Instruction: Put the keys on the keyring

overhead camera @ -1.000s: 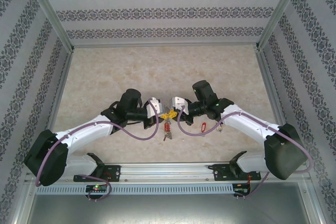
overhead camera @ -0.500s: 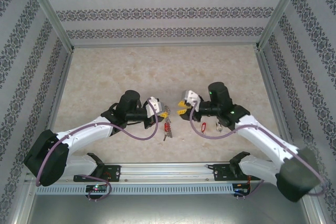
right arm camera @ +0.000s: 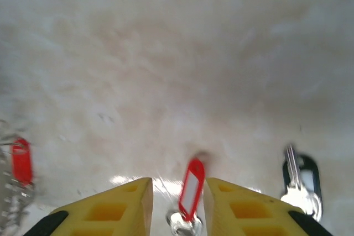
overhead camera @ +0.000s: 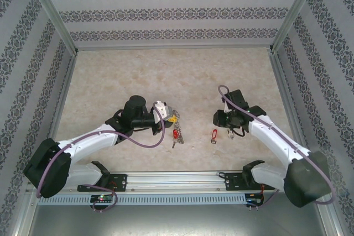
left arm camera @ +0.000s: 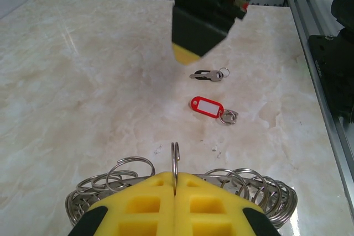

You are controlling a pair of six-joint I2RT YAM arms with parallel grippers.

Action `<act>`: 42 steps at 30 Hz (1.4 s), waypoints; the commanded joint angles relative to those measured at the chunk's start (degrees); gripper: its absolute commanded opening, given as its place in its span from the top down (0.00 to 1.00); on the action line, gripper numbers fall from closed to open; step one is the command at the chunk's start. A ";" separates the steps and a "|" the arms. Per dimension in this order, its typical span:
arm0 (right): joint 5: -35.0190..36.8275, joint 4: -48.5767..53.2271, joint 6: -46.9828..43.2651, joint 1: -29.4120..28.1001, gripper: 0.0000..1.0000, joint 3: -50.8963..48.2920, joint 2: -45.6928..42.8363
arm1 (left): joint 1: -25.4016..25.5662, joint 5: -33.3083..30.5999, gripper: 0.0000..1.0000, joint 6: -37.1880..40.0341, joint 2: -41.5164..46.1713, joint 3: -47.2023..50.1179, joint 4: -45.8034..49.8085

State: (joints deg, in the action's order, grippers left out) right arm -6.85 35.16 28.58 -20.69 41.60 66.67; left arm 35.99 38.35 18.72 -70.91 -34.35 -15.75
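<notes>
Now the keyring (left arm camera: pixel 271 200) is held above the near middle of the table (right arm camera: pixel 166 53), one loop pinched upright in our left gripper (left arm camera: pixel 175 183). Our right gripper (right arm camera: pixel 178 186), narrowly parted and empty, hovers over the red-tagged key (right arm camera: pixel 191 187), with the black-headed key (right arm camera: pixel 301 181) beside it. Pickup looks next: we lower and close on the tag.
</notes>
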 commanded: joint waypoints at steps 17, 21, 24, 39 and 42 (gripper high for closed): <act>-0.60 -0.34 6.85 -7.20 0.67 -2.84 14.10 | -0.19 0.39 1.00 -0.57 2.36 -0.41 -1.03; -0.77 -1.78 6.93 -8.37 0.70 -3.01 15.29 | -0.20 0.54 1.00 -0.48 2.39 -0.52 -0.42; -1.70 -1.98 6.77 -8.99 0.78 -2.86 16.05 | -0.20 0.33 1.00 -0.44 2.63 -0.40 -0.21; -1.78 2.20 7.46 -12.01 0.72 -2.06 12.28 | -0.21 0.21 1.00 -0.09 2.67 -0.48 0.27; -2.34 2.45 7.73 -12.18 0.74 -2.23 11.85 | -0.21 0.24 1.00 -0.09 2.71 -0.42 0.19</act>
State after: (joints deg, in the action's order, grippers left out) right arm -8.25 35.59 35.66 -32.40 39.53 79.64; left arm 35.99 38.33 18.74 -69.58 -34.35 -15.42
